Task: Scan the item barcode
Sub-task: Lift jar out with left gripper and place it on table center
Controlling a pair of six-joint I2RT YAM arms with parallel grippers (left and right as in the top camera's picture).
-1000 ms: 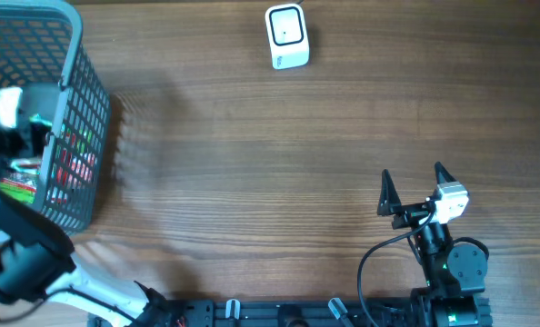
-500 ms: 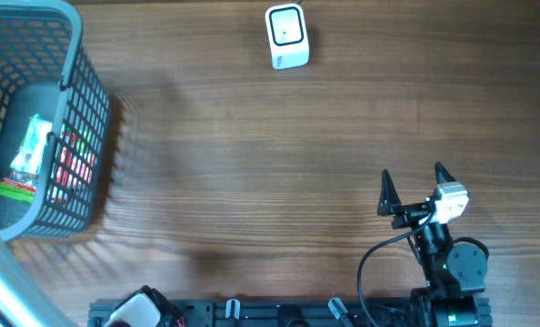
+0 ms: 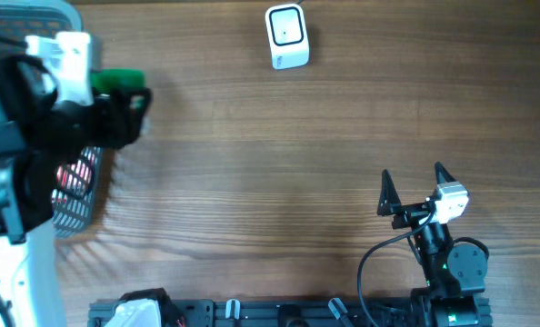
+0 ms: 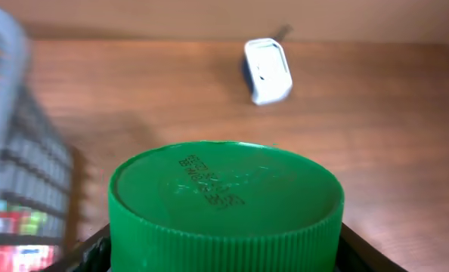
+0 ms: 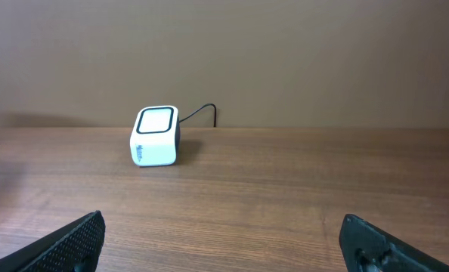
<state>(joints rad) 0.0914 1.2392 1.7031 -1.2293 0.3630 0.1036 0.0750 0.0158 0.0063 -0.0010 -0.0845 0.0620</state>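
Note:
The item shows as a container with a wide green ribbed cap (image 4: 224, 196), printed code on top. My left gripper (image 4: 224, 253) is shut on it, with black fingers (image 4: 85, 253) against both sides of the cap. From overhead the green item (image 3: 120, 82) sticks out of the left gripper (image 3: 125, 102) above the basket's right rim. Its barcode is not visible. The white scanner (image 3: 286, 36) stands at the table's far middle, also seen ahead in the left wrist view (image 4: 267, 69) and right wrist view (image 5: 156, 136). My right gripper (image 3: 414, 186) rests open and empty near the front.
A grey mesh basket (image 3: 75, 195) with red and green packets inside stands at the far left, largely hidden under my left arm; its wall (image 4: 20, 166) shows blurred at the left wrist view's edge. A cable runs behind the scanner.
My left arm has come up out of the basket and swung right over its rim, carrying the green-capped item. The right arm has not moved.

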